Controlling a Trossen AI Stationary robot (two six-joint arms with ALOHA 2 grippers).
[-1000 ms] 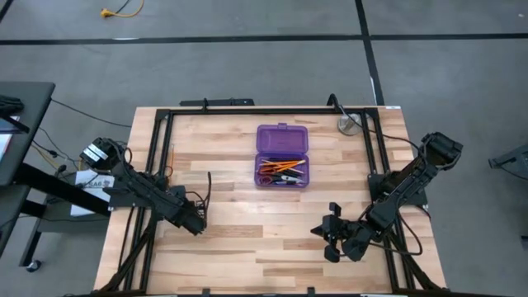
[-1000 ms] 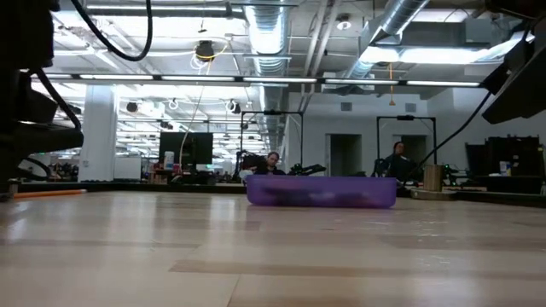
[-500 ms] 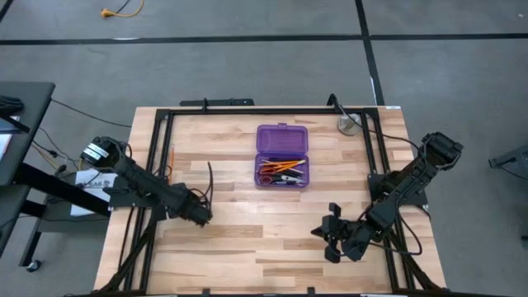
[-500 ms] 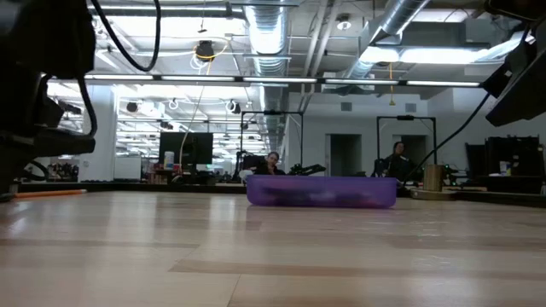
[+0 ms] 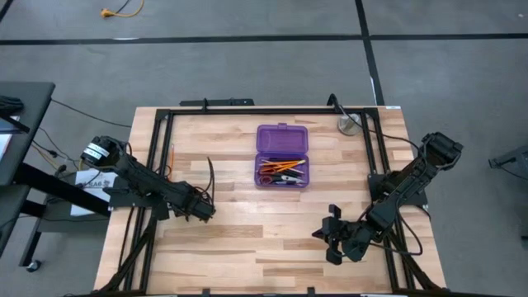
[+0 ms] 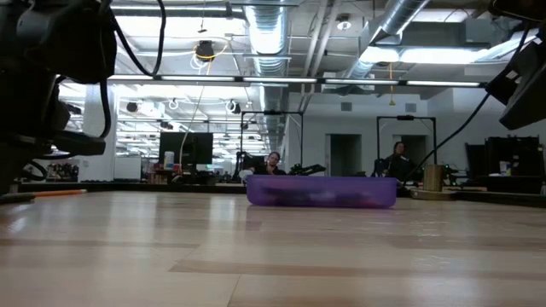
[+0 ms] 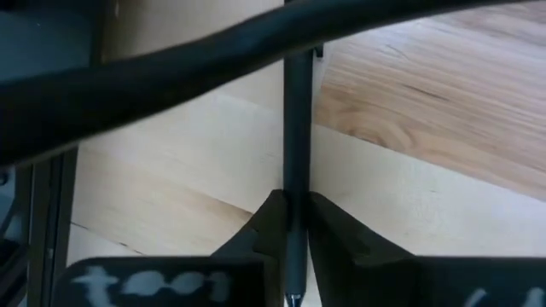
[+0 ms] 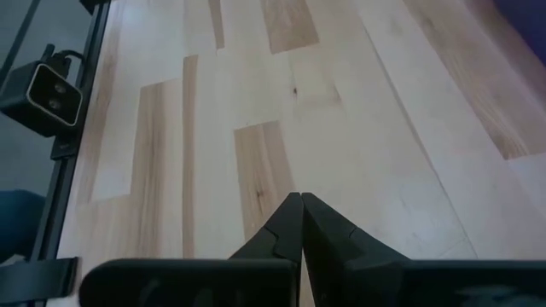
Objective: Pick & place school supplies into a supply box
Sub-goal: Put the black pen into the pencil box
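left gripper (image 5: 205,211): low over left part of table, fingers (image 7: 266,223) clamped on thin black pen (image 7: 296,170); pen runs forward between the pads

orange pencil (image 5: 172,155): lying on table near left frame rail, apart from the gripper

supply box (image 5: 282,155): purple case, lid open, centre-back of table; orange pencils, pens and red-handled scissors (image 5: 266,175) inside

table (image 5: 272,239): light wood planks, black frame rails along edges

silver disc (image 5: 349,124): back right corner, by the frame

right gripper (image 5: 329,242): front right of table, waiting, fingers pressed together, nothing between them

people: two figures in the room behind the box, low view
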